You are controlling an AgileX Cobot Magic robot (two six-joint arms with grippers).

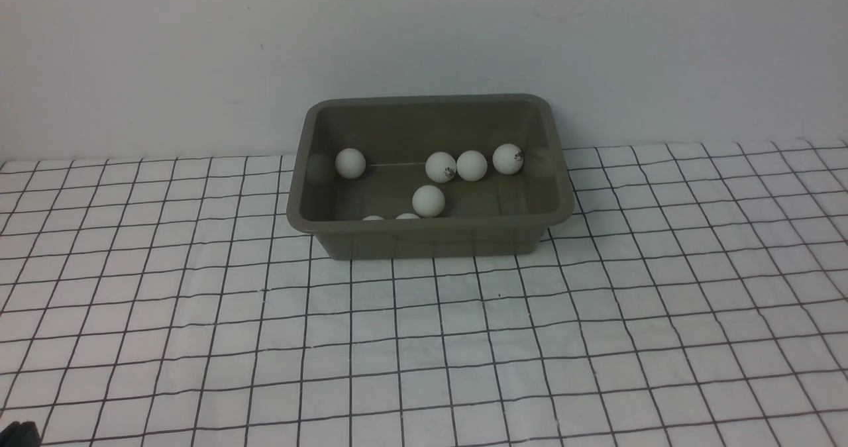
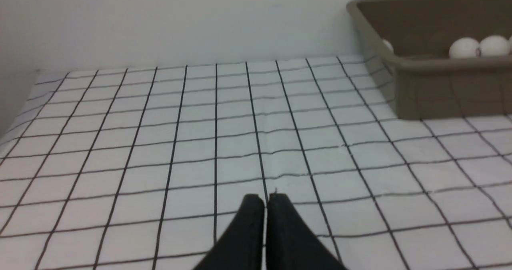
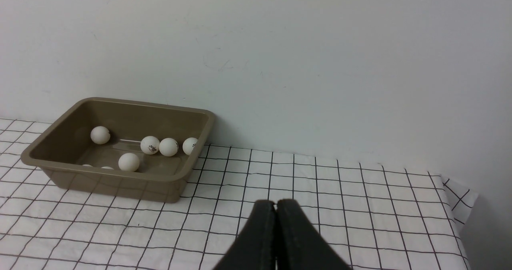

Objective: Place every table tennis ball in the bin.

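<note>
Balls (image 1: 428, 200) light, smooth, roll easily; pinch across middle. All seven sit in bin (image 1: 560, 189), frame centre. Left gripper (image 2: 266, 200), right gripper (image 3: 276, 206) clenched, empty.

I can't read any text from here. Two table tennis balls (image 1: 441, 167) by the far wall of the bin (image 1: 430, 230) carry a small dark printed mark, possibly a logo, but it is too blurred to make out letters.

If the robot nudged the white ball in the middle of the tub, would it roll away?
Probably. The middle ball is round and smooth, so it likely rolls easily. It looks light. The bin walls should stop it.
</note>
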